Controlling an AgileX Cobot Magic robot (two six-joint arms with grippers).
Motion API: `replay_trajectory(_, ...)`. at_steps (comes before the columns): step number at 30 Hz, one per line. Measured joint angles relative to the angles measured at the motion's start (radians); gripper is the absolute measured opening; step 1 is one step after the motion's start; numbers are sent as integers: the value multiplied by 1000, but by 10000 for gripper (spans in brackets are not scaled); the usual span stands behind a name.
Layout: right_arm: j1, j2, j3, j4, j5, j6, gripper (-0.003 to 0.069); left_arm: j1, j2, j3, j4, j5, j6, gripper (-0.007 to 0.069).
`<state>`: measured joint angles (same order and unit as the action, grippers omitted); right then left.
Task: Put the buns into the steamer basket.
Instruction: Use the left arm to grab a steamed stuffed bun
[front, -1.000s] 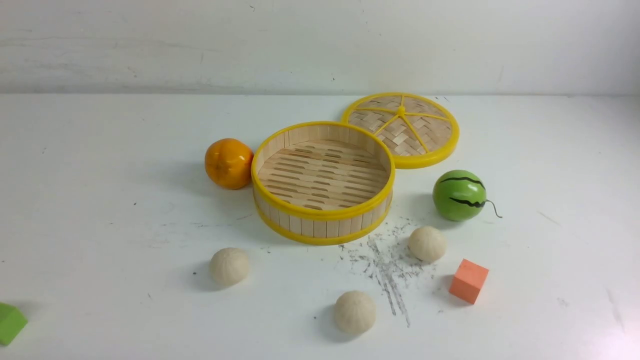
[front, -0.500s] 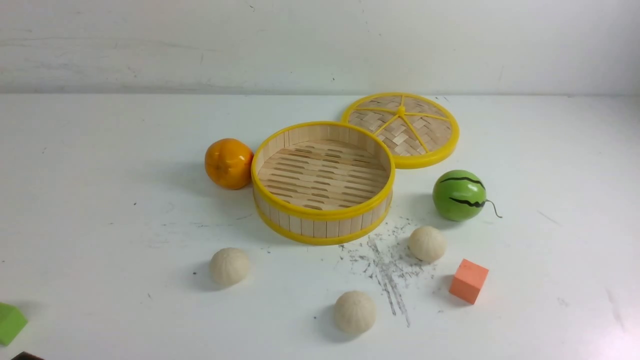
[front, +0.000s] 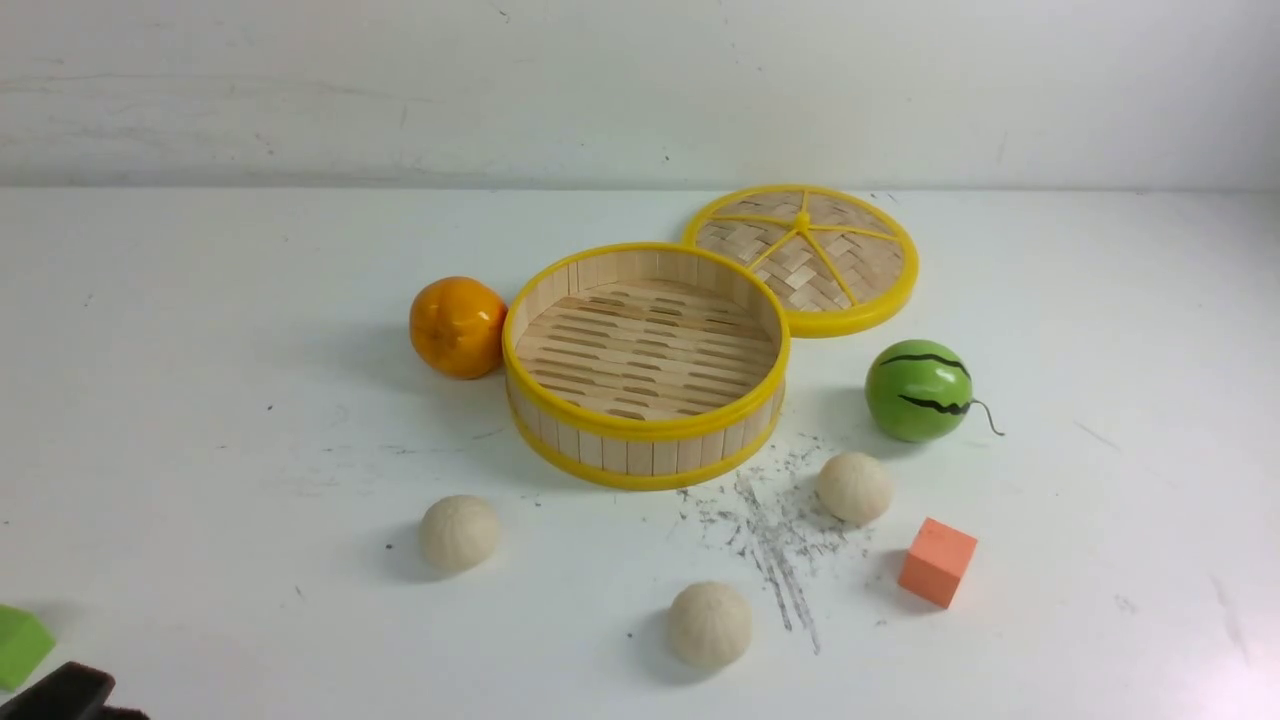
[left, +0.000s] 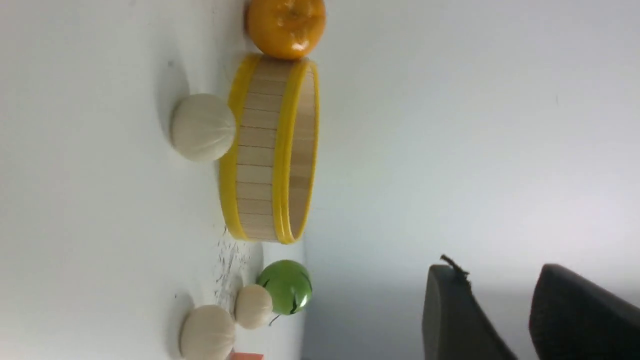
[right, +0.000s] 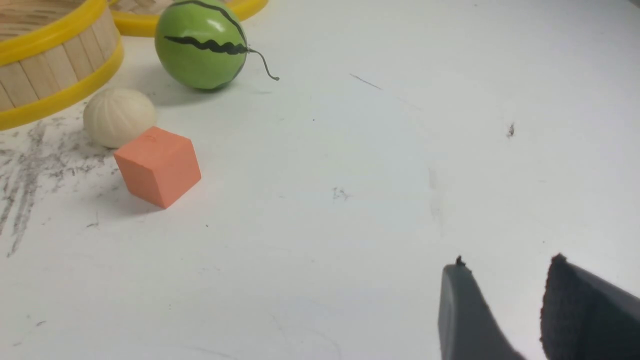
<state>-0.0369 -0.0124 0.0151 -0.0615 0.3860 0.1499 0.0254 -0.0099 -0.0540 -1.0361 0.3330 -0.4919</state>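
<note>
The steamer basket (front: 640, 428) stands empty at mid-table, its slatted floor bare. Three cream buns lie on the table in front of it: one to the left (front: 459, 533), one nearest me (front: 709, 624), one to the right (front: 853, 487). My left gripper (left: 497, 272) is open and holds nothing, well short of the buns; a dark tip of it (front: 65, 690) shows at the front view's lower left corner. My right gripper (right: 507, 262) is open over bare table, far from the right bun (right: 119, 116), and out of the front view.
An orange (front: 457, 326) touches the basket's left side. The woven lid (front: 800, 258) lies flat behind the basket on the right. A green watermelon ball (front: 918, 390) and an orange cube (front: 937, 561) flank the right bun. A green block (front: 20, 645) sits at the left edge.
A dark part of my left gripper has come into the front view's lower left corner. The buns, basket and other objects have not moved.
</note>
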Motion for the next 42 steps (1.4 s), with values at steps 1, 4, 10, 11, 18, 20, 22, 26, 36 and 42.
replay_trajectory(1,0,0,0,0,0,0,239,0,0,-8,2,5,14,217)
replay_trajectory(4,0,0,0,0,0,0,239,0,81,-212,127,140,233,89)
replay_trajectory(10,0,0,0,0,0,0,239,0,410,-556,520,492,353,-13)
replay_trajectory(11,0,0,0,0,0,0,239,0,505,-639,605,579,376,-13)
replay_trajectory(18,0,0,0,0,0,0,239,-44,916,-986,956,877,423,-13)
replay_trajectory(20,0,0,0,0,0,0,239,-107,1000,-1032,1007,883,420,-13)
replay_trajectory(22,0,0,0,0,0,0,239,-164,1077,-1070,1044,885,416,-13)
replay_trajectory(26,0,0,0,0,0,0,239,-290,1238,-1136,1098,871,372,-13)
replay_trajectory(36,0,0,0,0,0,0,239,-399,1577,-1279,1128,751,269,139)
replay_trajectory(42,0,0,0,0,0,0,239,-412,1744,-1343,1110,681,269,423)
